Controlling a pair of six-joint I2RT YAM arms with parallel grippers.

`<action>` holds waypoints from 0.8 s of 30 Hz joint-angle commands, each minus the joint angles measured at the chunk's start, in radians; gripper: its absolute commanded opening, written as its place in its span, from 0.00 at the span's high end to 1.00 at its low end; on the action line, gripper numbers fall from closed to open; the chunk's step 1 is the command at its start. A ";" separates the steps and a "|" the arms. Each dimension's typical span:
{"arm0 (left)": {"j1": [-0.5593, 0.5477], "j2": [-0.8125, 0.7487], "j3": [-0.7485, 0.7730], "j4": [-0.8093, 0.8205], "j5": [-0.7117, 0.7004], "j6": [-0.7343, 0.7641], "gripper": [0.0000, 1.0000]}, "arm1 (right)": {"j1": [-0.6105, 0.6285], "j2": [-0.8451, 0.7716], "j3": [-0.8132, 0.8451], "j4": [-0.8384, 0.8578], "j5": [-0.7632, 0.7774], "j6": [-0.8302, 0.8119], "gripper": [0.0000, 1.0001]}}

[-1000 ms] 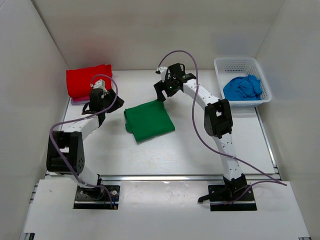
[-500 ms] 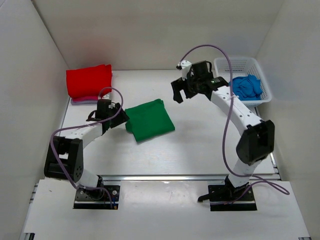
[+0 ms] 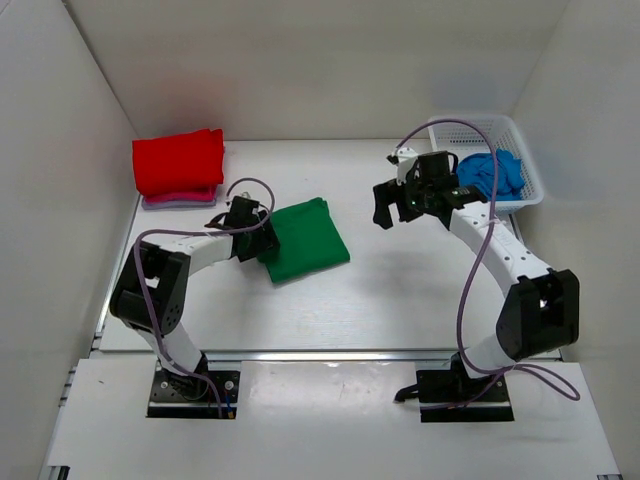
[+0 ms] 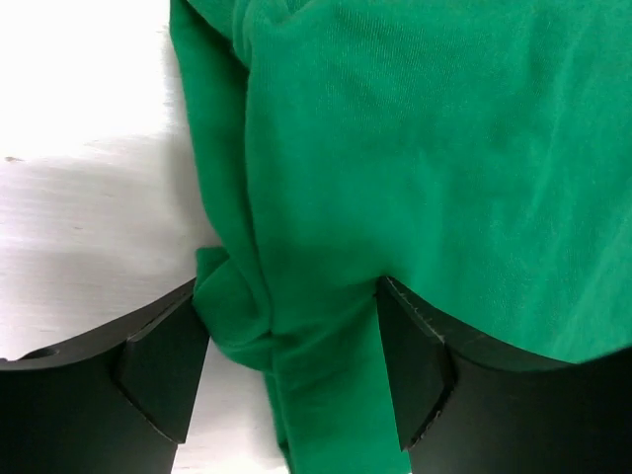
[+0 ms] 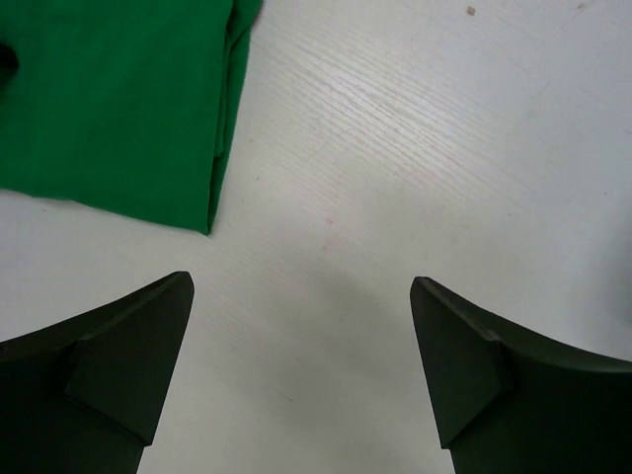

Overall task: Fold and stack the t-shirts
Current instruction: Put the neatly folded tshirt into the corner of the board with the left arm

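The bright green t-shirt (image 3: 305, 240) lies folded in the middle of the table. My left gripper (image 3: 262, 240) is at its left edge, low on the table. In the left wrist view the green cloth (image 4: 415, 148) fills the gap of the gripper (image 4: 291, 365), whose jaws stand apart on either side of the folded edge. My right gripper (image 3: 392, 212) is open and empty above bare table, right of the shirt; its wrist view shows the shirt's corner (image 5: 109, 99) and the gripper (image 5: 301, 375). The red t-shirt (image 3: 178, 160) lies folded on the pink one (image 3: 175, 200) at back left. The blue t-shirt (image 3: 487, 172) is crumpled.
The white mesh basket (image 3: 440, 130) at the back right holds the blue shirt. White walls close in the table on the left, back and right. Purple cables loop above both arms.
My left gripper has moved right to the green shirt's left edge, with cloth now between its jaws. My right arm has swung right, away from the shirt toward the basket.
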 commanded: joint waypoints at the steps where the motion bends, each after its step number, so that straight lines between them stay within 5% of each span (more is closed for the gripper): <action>1: -0.038 0.027 0.050 -0.051 -0.075 -0.032 0.23 | -0.023 -0.079 -0.026 0.104 -0.057 0.018 0.10; 8: -0.085 0.090 0.113 -0.099 -0.100 -0.044 0.45 | -0.070 -0.083 -0.052 0.118 -0.080 -0.002 0.11; 12: -0.112 0.156 0.178 -0.168 -0.140 -0.015 0.71 | -0.087 -0.091 -0.066 0.130 -0.096 -0.012 0.11; 15: -0.107 0.174 0.199 -0.203 -0.149 0.000 1.00 | -0.102 -0.102 -0.072 0.136 -0.099 -0.012 0.11; 24: -0.055 0.136 0.375 -0.311 -0.164 0.271 1.00 | -0.098 -0.103 -0.070 0.138 -0.114 -0.005 0.12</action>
